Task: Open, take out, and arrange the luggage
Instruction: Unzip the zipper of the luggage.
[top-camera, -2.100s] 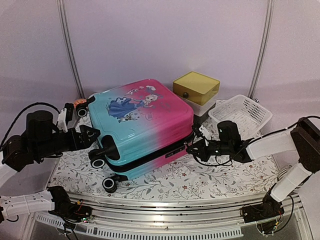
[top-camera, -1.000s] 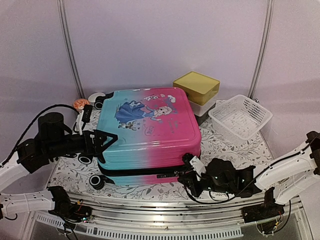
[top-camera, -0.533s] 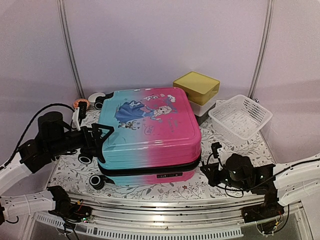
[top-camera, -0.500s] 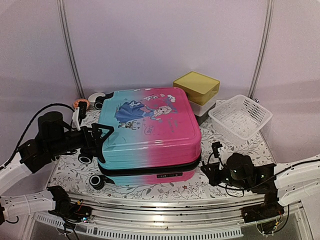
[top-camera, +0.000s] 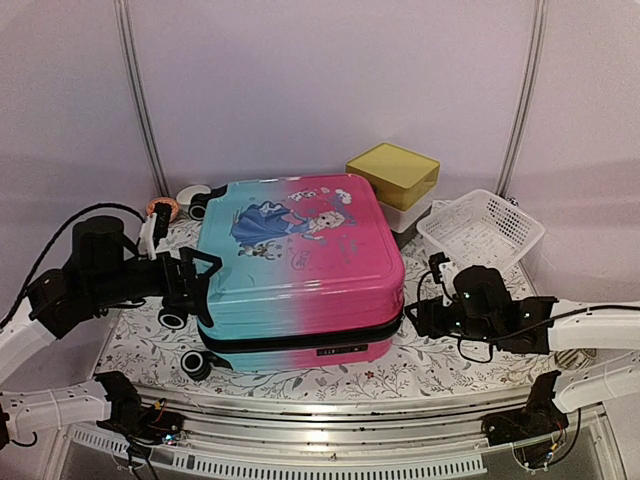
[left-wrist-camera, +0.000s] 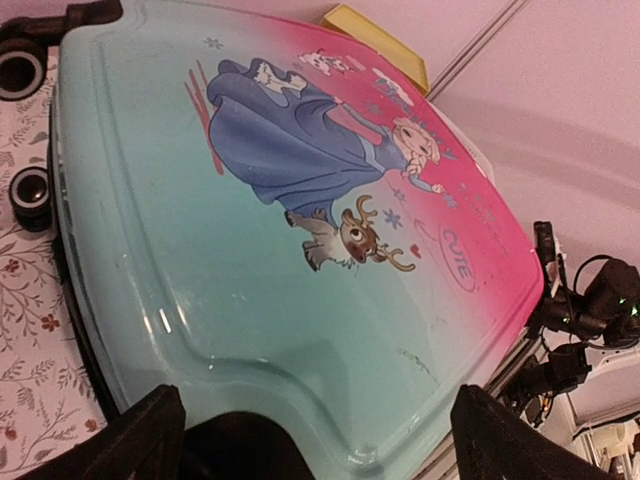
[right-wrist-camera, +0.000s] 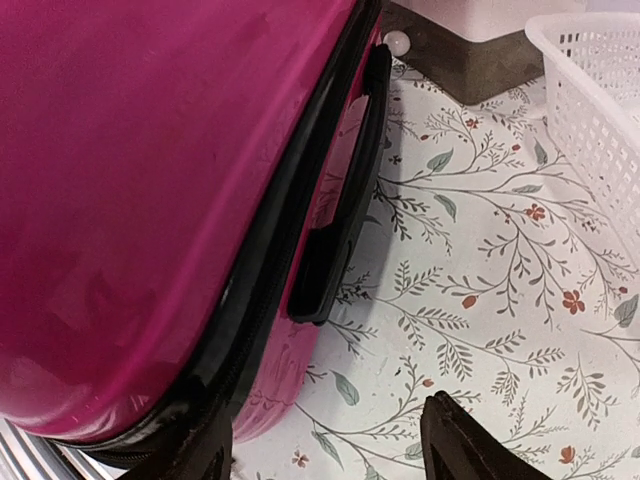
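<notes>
The right gripper (top-camera: 420, 315) is seen released, its fingers apart with nothing between them but flowered tablecloth (top-camera: 455, 355). In the right wrist view the right gripper (right-wrist-camera: 325, 420) is held low over the cloth, with the pink end of the luggage (right-wrist-camera: 150, 180) just beside its left finger. The black zipper band (right-wrist-camera: 270, 260) and a black side handle (right-wrist-camera: 345, 200) are shown along that end. A white mesh basket (top-camera: 480, 230) stands at about 1 o'clock from this gripper, near but apart. A yellow-topped drawer box (top-camera: 392, 175) is set at 12 o'clock, just beside the luggage's far right corner.

The left gripper (top-camera: 197, 285) is likewise released, its jaws spread wide at the turquoise end. In the left wrist view the left gripper (left-wrist-camera: 315, 400) is placed over the edge of the shell — the printed girl and reindeer are spread out beyond it. Two black wheels (top-camera: 172, 318) lie on the cloth at 6 to 7 o'clock from this gripper, close under it.

The luggage (top-camera: 300, 260) is laid flat and shut in the middle of the table — at 3 o'clock from the left gripper and 9 o'clock from the right, between the two.
</notes>
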